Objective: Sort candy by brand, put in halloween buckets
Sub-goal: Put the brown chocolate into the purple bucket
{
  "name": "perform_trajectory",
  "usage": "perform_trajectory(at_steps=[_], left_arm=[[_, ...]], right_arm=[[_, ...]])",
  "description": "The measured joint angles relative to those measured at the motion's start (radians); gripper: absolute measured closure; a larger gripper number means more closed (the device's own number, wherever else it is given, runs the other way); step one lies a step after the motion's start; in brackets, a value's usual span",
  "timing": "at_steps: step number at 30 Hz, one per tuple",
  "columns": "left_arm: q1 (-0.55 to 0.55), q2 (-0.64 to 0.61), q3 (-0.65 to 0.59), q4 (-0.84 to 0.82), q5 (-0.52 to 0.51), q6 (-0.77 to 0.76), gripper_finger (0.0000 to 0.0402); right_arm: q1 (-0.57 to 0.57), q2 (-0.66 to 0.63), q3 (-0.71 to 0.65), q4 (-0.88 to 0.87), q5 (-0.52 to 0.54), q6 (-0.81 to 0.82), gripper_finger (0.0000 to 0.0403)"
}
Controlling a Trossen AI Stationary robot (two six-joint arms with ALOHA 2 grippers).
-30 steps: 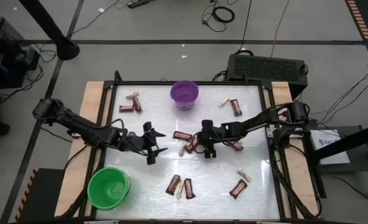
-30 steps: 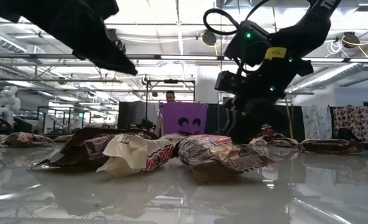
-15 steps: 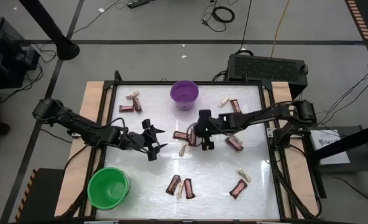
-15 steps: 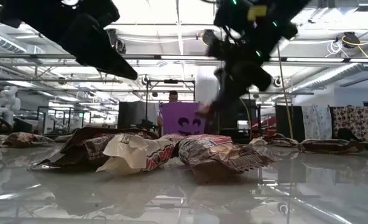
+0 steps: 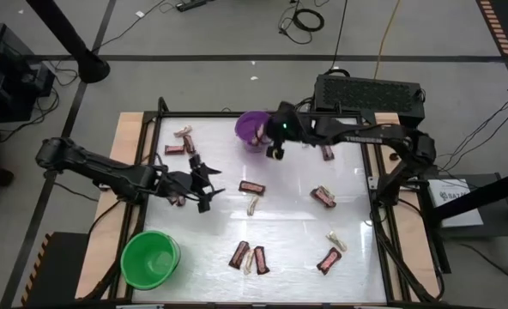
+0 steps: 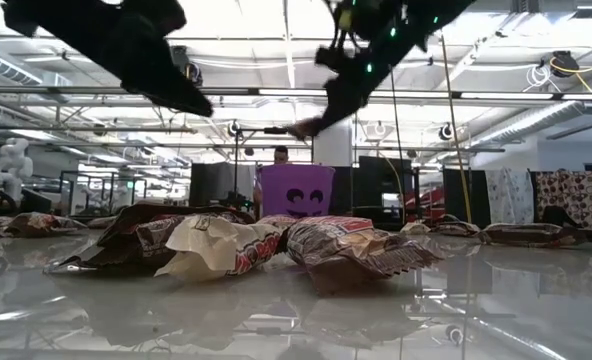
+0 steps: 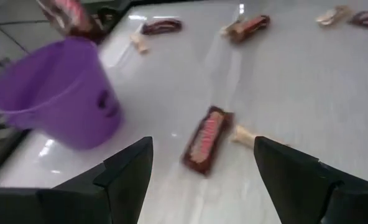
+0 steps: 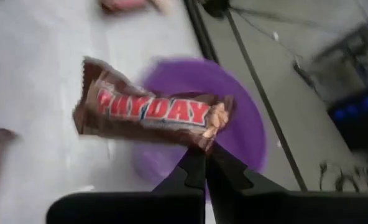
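My right gripper (image 5: 273,148) hangs beside the purple bucket (image 5: 254,129) at the table's far middle, shut on a dark brown candy bar (image 8: 150,115). In the low view the bar (image 6: 301,127) hangs above the bucket (image 6: 296,192). My left gripper (image 5: 209,184) hovers open and empty left of the table's middle. Ahead of its fingers a brown bar (image 7: 206,140) lies flat on the table. The green bucket (image 5: 151,257) stands at the near left corner. More brown bars and pale twisted candies lie scattered on the white tabletop. My right gripper pinches the bar between its two fingers at one long edge, near one end (image 8: 204,142). The fingers slant down from the table's right. The bar is lifted clear and sticks out sideways from the fingertips, label showing, over the purple bucket's rim (image 8: 246,118).
Loose candy lies at the middle (image 5: 252,187), right of the middle (image 5: 323,197), along the near edge (image 5: 250,256) (image 5: 329,257), and at the far left (image 5: 181,148) and far right (image 5: 325,149). A black box (image 5: 370,93) sits beyond the far edge.
My right gripper has risen from the candy at the table's middle and swung toward the far edge, up to the purple bucket. The brown bar has come with it, lifted clear of the table. My left gripper has drawn back a little toward the left, still open.
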Motion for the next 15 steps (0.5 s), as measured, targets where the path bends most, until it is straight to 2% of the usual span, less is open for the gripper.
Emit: perform_trajectory(at_steps=[3, 6, 9, 13, 15], left_arm=[[0.003, -0.098, -0.002, -0.057, -0.072, 0.013, 0.0117], [0.007, -0.207, -0.042, -0.029, -0.086, 0.037, 0.0117], [0.007, -0.319, -0.145, 0.102, -0.086, 0.046, 0.0117], [0.001, -0.429, -0.338, 0.385, -0.085, 0.034, 0.0117], [-0.004, -0.443, -0.423, 0.549, -0.08, 0.036, 0.0117]], right_arm=[[-0.055, 0.041, 0.001, 0.067, 0.0, 0.051, 0.0403], [-0.077, 0.081, 0.003, 0.153, 0.002, 0.107, 0.0403], [-0.081, 0.102, 0.0, 0.162, 0.0, 0.152, 0.0403], [-0.082, 0.107, 0.001, 0.155, -0.001, 0.172, 0.0402], [-0.082, 0.105, 0.001, 0.161, 0.001, 0.159, 0.0396]])
